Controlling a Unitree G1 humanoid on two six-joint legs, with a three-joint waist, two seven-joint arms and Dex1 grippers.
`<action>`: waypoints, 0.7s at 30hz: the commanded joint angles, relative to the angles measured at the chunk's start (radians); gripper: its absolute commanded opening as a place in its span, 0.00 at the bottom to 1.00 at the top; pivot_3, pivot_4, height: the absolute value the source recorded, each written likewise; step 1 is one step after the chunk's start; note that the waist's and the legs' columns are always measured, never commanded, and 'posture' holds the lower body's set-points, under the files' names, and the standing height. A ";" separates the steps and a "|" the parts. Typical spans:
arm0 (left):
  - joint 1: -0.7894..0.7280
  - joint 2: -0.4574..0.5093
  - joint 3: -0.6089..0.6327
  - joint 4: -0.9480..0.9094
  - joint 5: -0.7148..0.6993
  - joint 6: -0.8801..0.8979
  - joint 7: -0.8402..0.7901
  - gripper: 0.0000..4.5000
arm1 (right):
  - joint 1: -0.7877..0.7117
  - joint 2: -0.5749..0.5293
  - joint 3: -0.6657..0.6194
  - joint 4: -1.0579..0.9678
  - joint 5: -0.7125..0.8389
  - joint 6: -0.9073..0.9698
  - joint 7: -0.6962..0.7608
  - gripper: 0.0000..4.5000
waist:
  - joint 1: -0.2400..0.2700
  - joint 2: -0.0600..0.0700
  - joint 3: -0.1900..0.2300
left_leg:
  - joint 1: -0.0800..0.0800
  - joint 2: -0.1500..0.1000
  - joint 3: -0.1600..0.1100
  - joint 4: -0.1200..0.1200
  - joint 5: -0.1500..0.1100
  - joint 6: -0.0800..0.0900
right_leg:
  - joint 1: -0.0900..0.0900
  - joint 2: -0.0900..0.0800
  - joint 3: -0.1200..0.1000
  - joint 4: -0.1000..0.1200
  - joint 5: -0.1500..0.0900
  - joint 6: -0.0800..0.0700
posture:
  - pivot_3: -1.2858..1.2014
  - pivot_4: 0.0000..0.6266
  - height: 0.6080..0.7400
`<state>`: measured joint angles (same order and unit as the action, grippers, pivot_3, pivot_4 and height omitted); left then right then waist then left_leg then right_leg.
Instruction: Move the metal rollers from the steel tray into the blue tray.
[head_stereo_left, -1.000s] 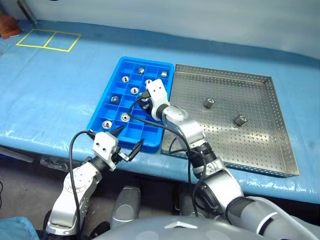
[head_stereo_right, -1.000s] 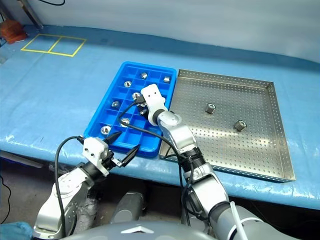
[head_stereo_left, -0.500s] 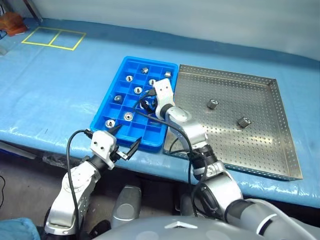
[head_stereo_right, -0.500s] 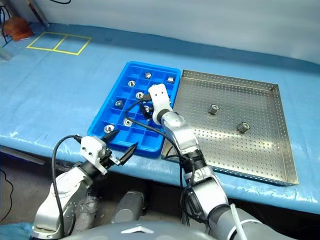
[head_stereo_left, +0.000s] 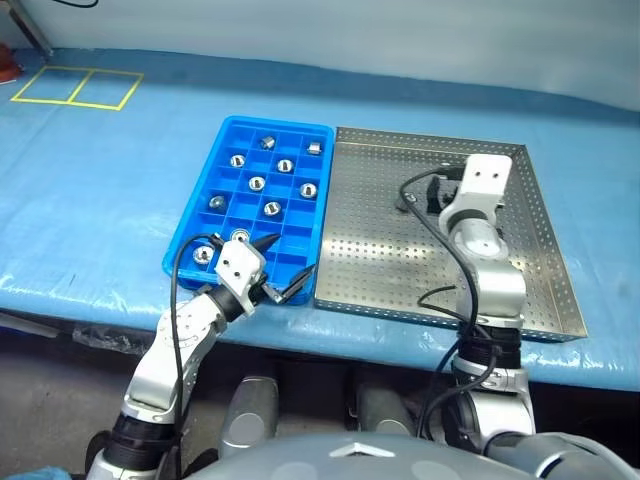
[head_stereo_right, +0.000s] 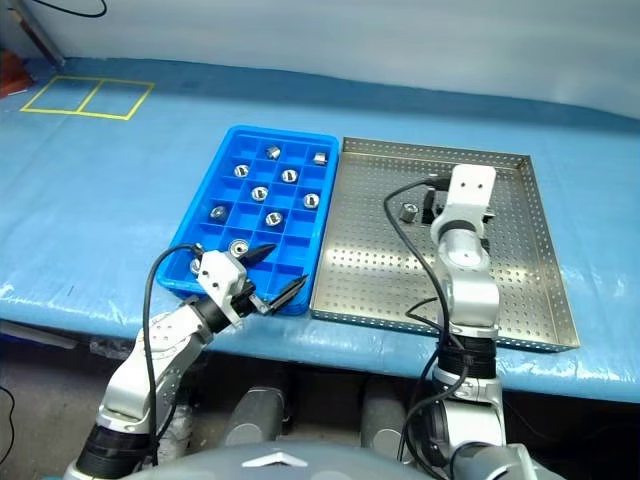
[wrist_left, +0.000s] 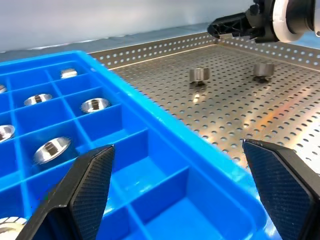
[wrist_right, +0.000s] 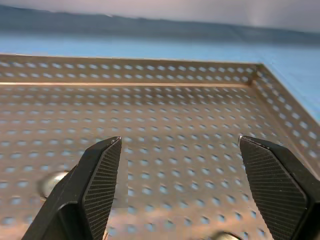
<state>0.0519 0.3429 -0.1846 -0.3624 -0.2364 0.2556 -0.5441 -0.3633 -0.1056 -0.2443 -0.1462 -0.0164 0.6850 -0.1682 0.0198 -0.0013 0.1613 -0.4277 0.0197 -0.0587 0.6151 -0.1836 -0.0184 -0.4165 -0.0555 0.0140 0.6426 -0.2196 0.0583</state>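
Left eye view: right gripper (wrist_right: 175, 187) hangs spread and empty over the steel tray (head_stereo_left: 520, 310), two metal rollers (wrist_left: 199, 75) below; left gripper (head_stereo_left: 283, 268) gapes by the blue tray (head_stereo_left: 190, 225).

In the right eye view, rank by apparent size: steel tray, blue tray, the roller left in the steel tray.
1. steel tray, largest
2. blue tray, narrower
3. metal roller, by far the smallest

All rest on the same table, so nearness barely affects this ranking.

The right arm (head_stereo_left: 478, 215) hides one of the steel tray's (head_stereo_left: 370, 270) metal rollers in the head views (another (wrist_right: 54, 183) shows blurred in the right wrist view).
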 joint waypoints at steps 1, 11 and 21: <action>-0.016 -0.002 -0.009 -0.003 0.004 -0.013 -0.013 1.00 | 0.009 0.008 -0.034 -0.031 0.008 -0.007 -0.027 0.88 | -0.010 0.000 0.000 | 0.000 0.000 0.000 0.000 0.000 0.000 | 0.000 0.000 0.000 0.000 0.000 0.000 | 0.55 0.24 1.00; -0.048 0.009 -0.028 0.003 0.011 0.000 -0.030 1.00 | 0.035 0.094 -0.126 0.054 0.105 -0.021 -0.063 0.88 | -0.031 0.000 0.000 | 0.001 0.000 0.000 0.002 0.000 0.000 | 0.002 0.000 0.001 0.000 0.001 0.001 | 0.55 0.24 1.00; -0.046 0.001 -0.041 -0.005 0.018 0.007 -0.026 1.00 | 0.041 0.099 -0.124 0.107 0.123 -0.057 -0.074 0.79 | -0.031 0.000 0.000 | 0.001 0.000 0.000 0.002 0.000 0.000 | 0.002 0.000 0.001 0.001 0.001 0.001 | 0.55 0.24 1.00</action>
<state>0.0117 0.3489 -0.2195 -0.3500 -0.2159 0.2605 -0.5682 -0.3217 -0.0038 -0.3627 -0.0364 0.0984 0.6535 -0.2391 -0.0108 -0.0009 0.1614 -0.4266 0.0196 -0.0586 0.6175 -0.1835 -0.0182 -0.4147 -0.0551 0.0154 0.6434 -0.2188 0.0597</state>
